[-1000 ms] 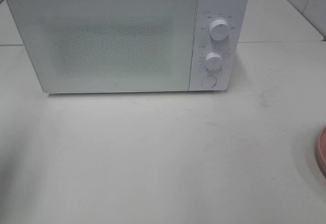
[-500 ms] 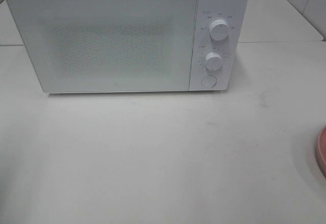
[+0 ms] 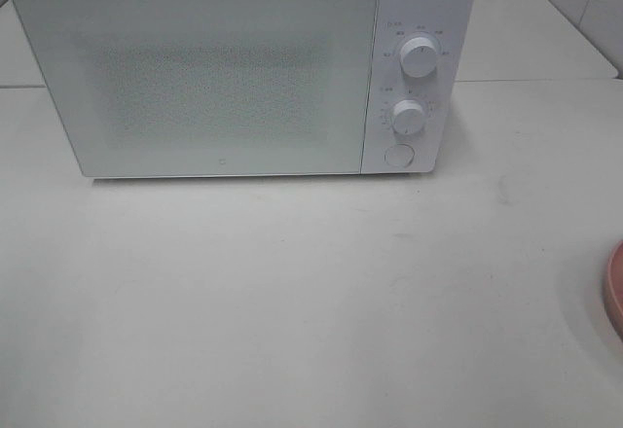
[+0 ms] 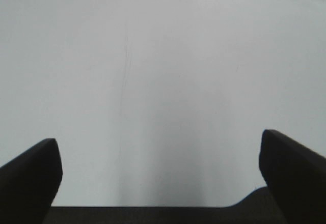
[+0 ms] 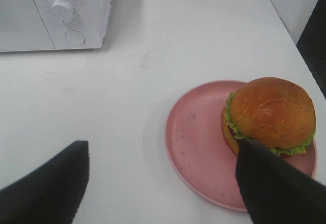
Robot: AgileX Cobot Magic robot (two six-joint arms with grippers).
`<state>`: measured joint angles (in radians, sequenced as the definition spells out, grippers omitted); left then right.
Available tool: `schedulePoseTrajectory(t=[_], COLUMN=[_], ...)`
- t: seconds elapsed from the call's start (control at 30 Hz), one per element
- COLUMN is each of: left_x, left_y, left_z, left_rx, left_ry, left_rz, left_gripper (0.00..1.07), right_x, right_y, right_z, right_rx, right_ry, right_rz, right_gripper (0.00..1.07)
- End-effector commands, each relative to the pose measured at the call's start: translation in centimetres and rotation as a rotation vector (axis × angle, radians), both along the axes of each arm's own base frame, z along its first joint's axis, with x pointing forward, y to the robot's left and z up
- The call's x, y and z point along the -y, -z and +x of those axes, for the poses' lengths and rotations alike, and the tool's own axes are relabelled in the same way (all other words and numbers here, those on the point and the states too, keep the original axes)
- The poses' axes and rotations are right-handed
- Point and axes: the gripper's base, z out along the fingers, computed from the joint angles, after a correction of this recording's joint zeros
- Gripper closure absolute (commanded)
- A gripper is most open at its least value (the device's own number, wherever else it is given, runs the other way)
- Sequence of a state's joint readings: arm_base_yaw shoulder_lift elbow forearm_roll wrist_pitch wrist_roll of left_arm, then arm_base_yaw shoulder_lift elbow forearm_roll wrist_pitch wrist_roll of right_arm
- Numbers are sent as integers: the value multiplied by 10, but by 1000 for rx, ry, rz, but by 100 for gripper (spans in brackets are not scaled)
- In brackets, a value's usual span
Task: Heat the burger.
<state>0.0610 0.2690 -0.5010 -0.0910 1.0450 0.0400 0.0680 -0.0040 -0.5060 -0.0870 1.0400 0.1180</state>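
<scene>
White surface (image 3: 311, 292) holds one burger (image 5: 270, 114) on one pink plate (image 5: 196, 142) near its right edge. The right gripper (image 5: 160, 183) hangs over the plate, jaws apart, holding nothing. The left gripper (image 4: 160, 175) is wide apart too, over bare surface. One microwave (image 3: 204, 78) sits at the back, door closed. A hard squeeze might squash the bun or push the burger off.
</scene>
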Motion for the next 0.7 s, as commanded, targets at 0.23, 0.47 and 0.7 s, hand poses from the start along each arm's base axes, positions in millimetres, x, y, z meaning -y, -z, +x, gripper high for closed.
schedulePoseTrajectory(t=[0.23,0.47,0.7], left_x=[2,4,3], left_y=[-4,-4,-4], left_z=[-37,-46,-46], left_rx=[248,306,306], left_ry=[-1,1,2], left_rz=[16,12,14], left_gripper=[3,3,3], right_x=[1,1,0], right_y=[0,0,0], right_z=[-4,-3,-3], right_rx=[30,26,20], right_ry=[1,0,0], right_rz=[-11,-12,-12], right_gripper=[31,31,31])
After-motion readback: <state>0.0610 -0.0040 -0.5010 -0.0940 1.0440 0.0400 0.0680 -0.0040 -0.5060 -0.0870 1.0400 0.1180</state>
